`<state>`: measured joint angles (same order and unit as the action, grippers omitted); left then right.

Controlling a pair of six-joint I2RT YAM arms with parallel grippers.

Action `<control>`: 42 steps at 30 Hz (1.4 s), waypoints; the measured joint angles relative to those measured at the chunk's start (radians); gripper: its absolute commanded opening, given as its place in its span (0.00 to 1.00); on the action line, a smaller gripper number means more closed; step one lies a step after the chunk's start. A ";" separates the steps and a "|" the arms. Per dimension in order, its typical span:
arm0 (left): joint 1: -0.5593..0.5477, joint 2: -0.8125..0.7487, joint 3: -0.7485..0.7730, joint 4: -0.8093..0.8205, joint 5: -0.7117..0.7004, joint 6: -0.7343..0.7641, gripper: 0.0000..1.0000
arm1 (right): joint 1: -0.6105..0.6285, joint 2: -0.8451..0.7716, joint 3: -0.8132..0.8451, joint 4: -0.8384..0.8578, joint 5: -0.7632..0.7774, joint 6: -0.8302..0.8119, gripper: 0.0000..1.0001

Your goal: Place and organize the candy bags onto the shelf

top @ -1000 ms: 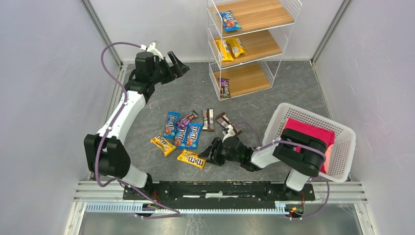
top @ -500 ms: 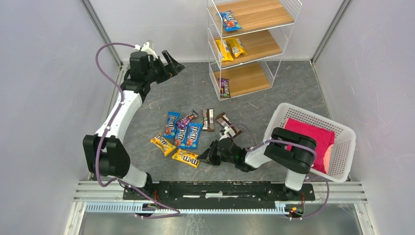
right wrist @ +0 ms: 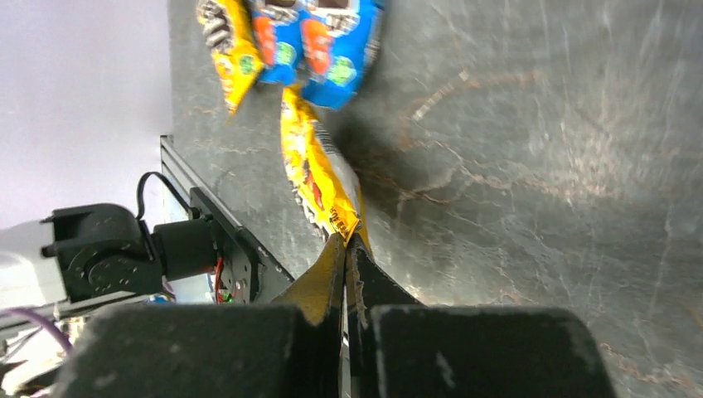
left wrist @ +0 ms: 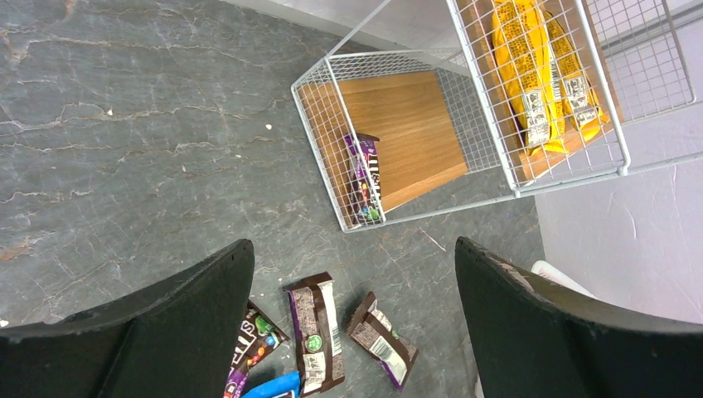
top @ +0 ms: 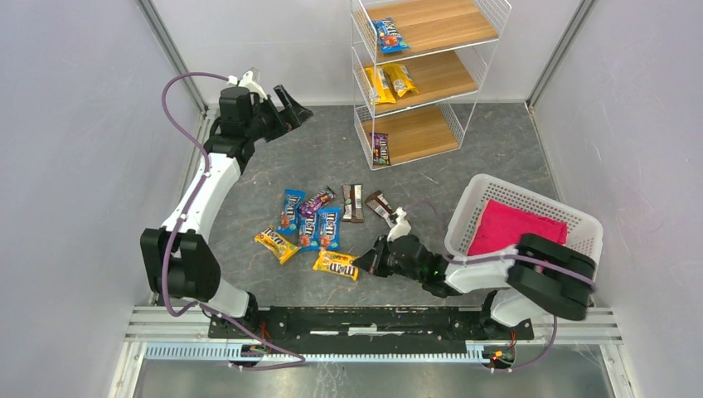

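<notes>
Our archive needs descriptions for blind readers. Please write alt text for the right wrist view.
The right gripper, jaws shut, pinches the end of a yellow candy bag over the grey table. Past it lie blue candy bags and a second yellow bag; the arms' base rail is at left.

Grey marbled tabletop (top: 507, 153), pale walls (top: 75, 124).

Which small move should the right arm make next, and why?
Probably lift straight up a little. The right gripper is shut on the edge of the yellow candy bag, which is close to the blue bags. Raising it first should clear them before carrying it toward the shelf, where two yellow bags already sit on the middle tier.
</notes>
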<state>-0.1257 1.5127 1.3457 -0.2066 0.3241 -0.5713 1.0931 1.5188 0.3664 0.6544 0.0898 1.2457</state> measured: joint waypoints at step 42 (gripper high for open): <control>-0.092 0.018 0.032 -0.050 -0.085 0.018 0.97 | -0.845 -0.355 0.922 -0.941 0.116 -0.814 0.00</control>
<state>-0.2173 1.5303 1.3773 -0.2562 0.2386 -0.5533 0.2478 1.1637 1.2884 -0.2867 0.2054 0.4313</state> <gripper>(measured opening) 0.972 0.006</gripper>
